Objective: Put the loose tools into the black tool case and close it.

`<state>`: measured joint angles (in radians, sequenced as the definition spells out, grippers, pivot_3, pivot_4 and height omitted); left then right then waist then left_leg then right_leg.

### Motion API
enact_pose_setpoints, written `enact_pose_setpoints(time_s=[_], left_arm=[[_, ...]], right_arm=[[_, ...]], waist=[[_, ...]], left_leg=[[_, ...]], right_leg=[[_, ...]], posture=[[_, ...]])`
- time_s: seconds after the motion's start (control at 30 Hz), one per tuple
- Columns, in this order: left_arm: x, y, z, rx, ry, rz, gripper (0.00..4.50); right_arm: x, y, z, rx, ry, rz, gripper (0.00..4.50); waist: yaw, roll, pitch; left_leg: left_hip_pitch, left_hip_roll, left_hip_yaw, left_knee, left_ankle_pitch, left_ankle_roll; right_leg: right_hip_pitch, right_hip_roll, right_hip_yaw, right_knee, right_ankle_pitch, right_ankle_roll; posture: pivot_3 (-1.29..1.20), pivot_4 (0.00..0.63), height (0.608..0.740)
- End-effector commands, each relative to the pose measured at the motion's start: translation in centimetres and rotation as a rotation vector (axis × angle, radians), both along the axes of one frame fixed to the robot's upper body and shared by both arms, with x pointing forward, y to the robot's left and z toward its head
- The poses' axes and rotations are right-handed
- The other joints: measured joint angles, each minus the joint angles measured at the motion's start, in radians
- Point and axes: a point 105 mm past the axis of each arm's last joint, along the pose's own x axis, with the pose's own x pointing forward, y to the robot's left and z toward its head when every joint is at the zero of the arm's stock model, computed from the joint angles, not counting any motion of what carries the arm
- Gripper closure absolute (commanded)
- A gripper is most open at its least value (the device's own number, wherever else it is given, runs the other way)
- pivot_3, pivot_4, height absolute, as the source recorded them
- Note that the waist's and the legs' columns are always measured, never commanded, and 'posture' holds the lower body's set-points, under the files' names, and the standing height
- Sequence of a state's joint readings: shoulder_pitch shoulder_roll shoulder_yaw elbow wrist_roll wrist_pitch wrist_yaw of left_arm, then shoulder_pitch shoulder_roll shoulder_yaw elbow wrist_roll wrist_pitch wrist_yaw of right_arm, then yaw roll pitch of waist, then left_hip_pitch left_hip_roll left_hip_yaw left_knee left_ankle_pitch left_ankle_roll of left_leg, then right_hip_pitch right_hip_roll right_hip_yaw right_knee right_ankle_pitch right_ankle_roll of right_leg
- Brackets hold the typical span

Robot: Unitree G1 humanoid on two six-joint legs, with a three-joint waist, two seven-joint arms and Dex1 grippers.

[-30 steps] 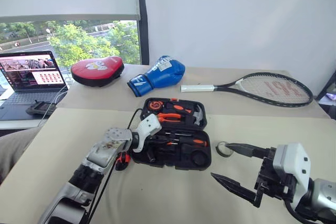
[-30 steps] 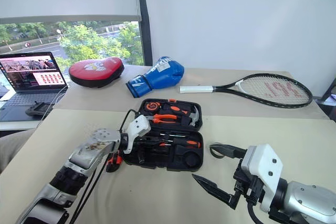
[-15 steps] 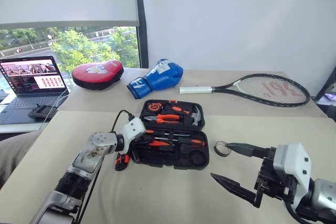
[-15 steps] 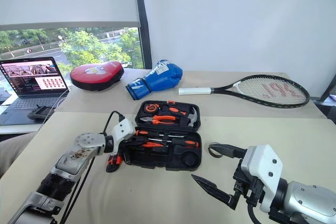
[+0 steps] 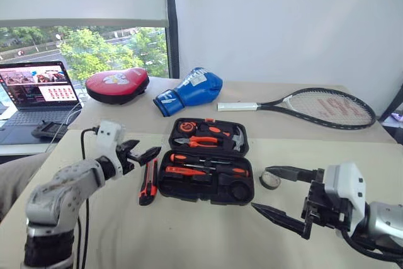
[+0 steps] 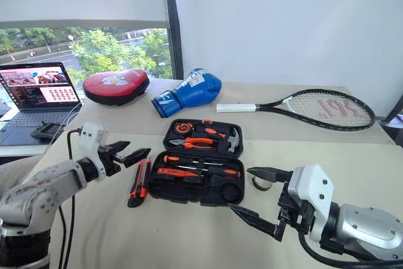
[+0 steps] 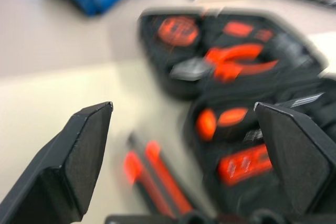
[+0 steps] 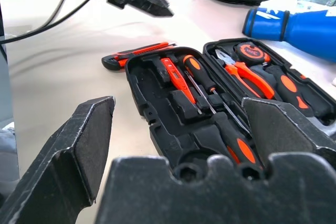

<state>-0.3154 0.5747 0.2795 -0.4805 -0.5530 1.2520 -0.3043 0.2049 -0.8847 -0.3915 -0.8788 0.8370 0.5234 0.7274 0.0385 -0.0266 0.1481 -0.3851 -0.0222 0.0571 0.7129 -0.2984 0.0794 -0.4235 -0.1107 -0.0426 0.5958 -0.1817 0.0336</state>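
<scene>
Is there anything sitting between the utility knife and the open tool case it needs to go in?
Nothing visible. The utility knife lies on bare table right beside the tool case, on the left gripper's side, with the case open.

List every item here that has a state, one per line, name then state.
black tool case: lid open, flat on the table.
two screwdrivers: seated in the case's slots.
utility knife: loose on the table, left of the case.
tape roll: loose on the table, right of the case.
left hand: open, empty.
right hand: open, empty.
laptop: lid up, screen lit.
</scene>
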Motion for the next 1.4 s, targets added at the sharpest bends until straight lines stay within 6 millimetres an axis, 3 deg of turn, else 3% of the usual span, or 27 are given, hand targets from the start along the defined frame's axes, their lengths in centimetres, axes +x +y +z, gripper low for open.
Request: enact_pose_setpoints(time_s=[0.03, 0.4, 0.53, 0.6, 0.73, 0.9, 1.0, 1.1, 1.2, 1.3, 1.4], left_arm=[[-1.0, -0.8, -0.9, 0.083, 0.075, 0.061, 0.05], [-1.7, -1.5, -5.1, 0.187, 0.248, 0.135, 0.05], [-2.2, -2.3, -6.4, 0.162, 0.293, 0.106, 0.82], [-2.4, -2.0, -6.8, 0.154, 0.303, 0.116, 1.63], [-1.8, -0.6, -6.2, 0.140, 0.266, 0.145, 2.85], [-0.9, -0.3, -4.6, 0.043, 0.176, 0.125, 2.90], [-0.3, -0.7, -2.1, -0.117, -0.005, 0.022, 2.90], [-0.2, -0.1, 0.3, -0.233, -0.039, -0.104, 2.90], [-1.0, -1.8, 2.8, -0.272, -0.043, -0.366, 2.90], [-1.5, -3.5, 3.3, -0.154, -0.025, -0.608, 2.90], [-1.2, -5.7, 2.2, 0.066, 0.015, -0.873, 2.90]], right_arm=[[0.1, 0.2, 0.5, -0.005, -0.030, 0.039, 0.00], [-0.4, -0.1, 1.0, -0.038, -0.025, 0.046, 0.00], [-0.7, -0.3, 1.0, -0.045, -0.019, 0.037, 0.00], [-0.8, -0.3, 1.0, -0.046, -0.017, 0.032, 0.00], [-0.7, -0.4, 0.9, -0.044, -0.015, 0.024, 0.00], [-0.5, -0.2, 0.8, -0.031, -0.024, 0.023, 0.00], [-0.3, -0.1, 0.7, -0.027, -0.028, 0.022, 0.00], [-0.2, 0.0, 0.6, -0.022, -0.031, 0.023, 0.00], [-0.1, 0.1, 0.6, -0.015, -0.035, 0.022, 0.00], [-0.1, 0.1, 0.6, -0.013, -0.037, 0.020, 0.00], [-0.3, 0.0, 0.6, -0.015, -0.036, 0.013, 0.00]], waist=[[0.002, 0.000, 0.000], [0.002, 0.000, 0.000], [0.003, 0.002, -0.001], [0.001, 0.005, -0.003], [-0.003, 0.008, -0.005], [-0.003, 0.008, -0.005], [-0.004, 0.007, -0.004], [0.000, 0.005, -0.003], [0.004, 0.003, -0.001], [0.005, 0.003, -0.001], [0.008, 0.003, -0.001]], left_leg=[[0.000, 0.000, 0.000, 0.000, 0.000, 0.000], [0.002, 0.001, 0.000, -0.002, 0.001, -0.004], [0.003, 0.001, 0.000, -0.002, -0.003, -0.009], [0.003, 0.001, 0.000, -0.002, -0.003, -0.009], [0.004, 0.003, 0.000, -0.002, -0.002, -0.007], [0.005, 0.005, 0.000, -0.002, -0.002, -0.002], [0.005, 0.007, 0.000, -0.002, -0.001, -0.001], [0.002, 0.007, 0.000, -0.002, 0.000, -0.002], [-0.001, 0.005, 0.000, -0.001, 0.001, -0.003], [-0.003, 0.002, 0.001, -0.001, 0.003, -0.007], [-0.003, 0.000, 0.003, -0.001, 0.002, -0.005]], right_leg=[[0.000, 0.000, 0.000, 0.000, 0.000, 0.000], [0.000, 0.000, 0.002, 0.002, 0.000, -0.001], [0.001, -0.003, 0.003, 0.001, 0.000, -0.002], [0.001, -0.003, 0.003, 0.001, 0.000, -0.002], [0.000, -0.003, 0.003, 0.002, -0.001, -0.004], [0.000, -0.001, 0.003, 0.003, -0.001, -0.009], [-0.001, -0.001, 0.002, 0.004, -0.002, -0.012], [-0.003, -0.001, 0.002, 0.004, -0.002, -0.013], [-0.007, 0.002, 0.000, 0.007, -0.002, -0.012], [-0.009, 0.003, -0.002, 0.008, -0.002, -0.011], [-0.008, 0.003, -0.001, 0.006, -0.002, -0.012]], posture=[[0.00, 0.150, 0.740], [0.00, 0.150, 0.740], [0.00, 0.150, 0.740], [0.00, 0.150, 0.740], [0.00, 0.150, 0.740], [0.00, 0.150, 0.740], [0.00, 0.150, 0.740], [0.00, 0.150, 0.740], [0.00, 0.150, 0.740], [0.00, 0.150, 0.740], [0.00, 0.150, 0.740]])
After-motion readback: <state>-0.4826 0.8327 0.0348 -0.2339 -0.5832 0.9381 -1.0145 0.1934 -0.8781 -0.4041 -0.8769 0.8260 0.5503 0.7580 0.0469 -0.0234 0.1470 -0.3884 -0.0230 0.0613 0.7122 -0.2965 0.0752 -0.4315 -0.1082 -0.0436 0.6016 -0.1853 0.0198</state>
